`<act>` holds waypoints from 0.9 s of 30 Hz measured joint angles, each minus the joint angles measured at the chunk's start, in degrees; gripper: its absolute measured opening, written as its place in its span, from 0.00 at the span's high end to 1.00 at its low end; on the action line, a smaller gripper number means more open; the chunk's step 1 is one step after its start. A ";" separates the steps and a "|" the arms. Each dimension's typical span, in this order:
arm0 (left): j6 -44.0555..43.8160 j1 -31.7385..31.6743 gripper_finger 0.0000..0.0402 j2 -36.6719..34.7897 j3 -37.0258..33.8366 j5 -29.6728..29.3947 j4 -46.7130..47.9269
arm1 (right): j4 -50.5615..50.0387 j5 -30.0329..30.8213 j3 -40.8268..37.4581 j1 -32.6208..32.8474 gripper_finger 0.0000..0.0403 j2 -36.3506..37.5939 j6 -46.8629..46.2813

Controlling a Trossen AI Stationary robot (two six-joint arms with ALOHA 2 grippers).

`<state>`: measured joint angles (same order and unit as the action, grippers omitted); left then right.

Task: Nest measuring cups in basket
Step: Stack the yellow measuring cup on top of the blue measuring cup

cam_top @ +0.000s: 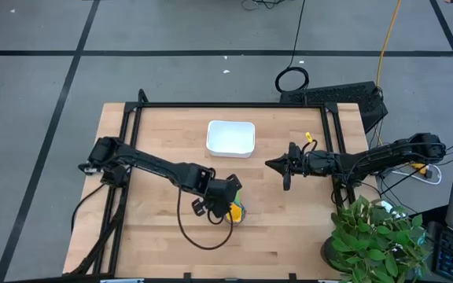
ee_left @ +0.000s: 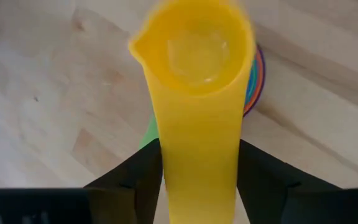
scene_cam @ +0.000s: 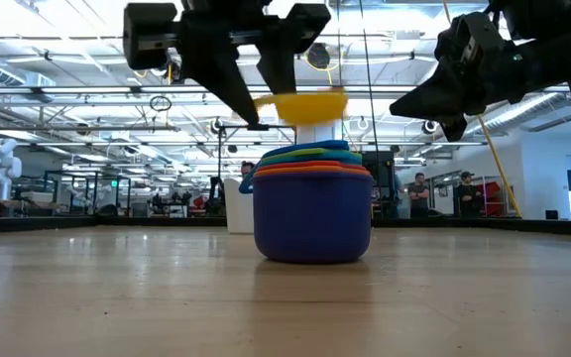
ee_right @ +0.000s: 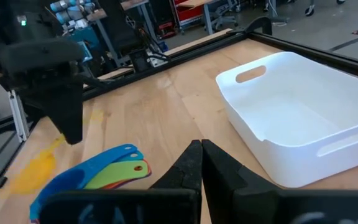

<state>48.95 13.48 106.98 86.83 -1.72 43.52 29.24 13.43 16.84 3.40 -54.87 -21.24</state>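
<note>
**Yellow cup held over the stack**

On the wooden table, the left gripper grips the yellow cup by its handle, just above the stack of nested cups, whose navy cup is outermost. The left arm reaches in from the table's left edge, wrist turned down over the stack. The white basket sits apart toward the far edge, holding no cups. To the right of it the right gripper hangs above the table, fingers pressed together on nothing, arm stretched in from the right. A potted plant stands at the near right corner.
</note>
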 joint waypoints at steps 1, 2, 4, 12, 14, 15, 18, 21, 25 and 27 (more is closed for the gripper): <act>0.18 -0.20 0.55 0.00 0.00 -0.05 -0.16 | -0.15 0.00 0.00 0.00 1.00 0.00 0.24; 0.49 -0.36 0.56 0.00 0.00 -0.09 -0.26 | -0.15 0.00 0.00 0.00 1.00 0.00 0.41; 1.38 -0.46 0.59 0.53 0.00 -0.26 -0.47 | -0.12 0.00 0.00 0.00 1.00 0.00 0.66; 1.53 -0.40 0.52 2.44 -0.04 0.03 -0.33 | -0.48 0.00 -0.02 0.00 1.00 0.00 0.93; 1.52 -0.40 0.46 2.58 -0.04 -0.32 -0.59 | -0.75 -0.02 -0.02 0.00 1.00 -0.02 0.93; 1.40 -0.40 0.44 2.58 -0.04 -0.79 -0.56 | -0.68 -0.02 -0.02 0.00 1.00 -0.02 0.93; 0.89 -0.44 0.40 2.58 -0.04 -2.65 -0.95 | -0.81 -0.02 -0.02 0.00 1.00 -0.02 0.93; 0.87 -0.45 0.38 2.58 -0.04 -5.76 -0.56 | -0.75 -0.02 -0.02 0.00 1.00 -0.02 0.93; -0.81 -0.45 0.37 2.14 -0.04 -9.03 1.10 | 0.01 -0.14 -0.02 0.00 1.00 -0.02 0.89; -3.73 -0.74 0.38 1.57 -0.04 -9.54 1.58 | 0.59 -0.20 -0.02 0.00 1.00 -0.02 0.77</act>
<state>45.22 12.74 108.55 86.78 -11.26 45.09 29.83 13.23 16.82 3.40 -54.89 -20.47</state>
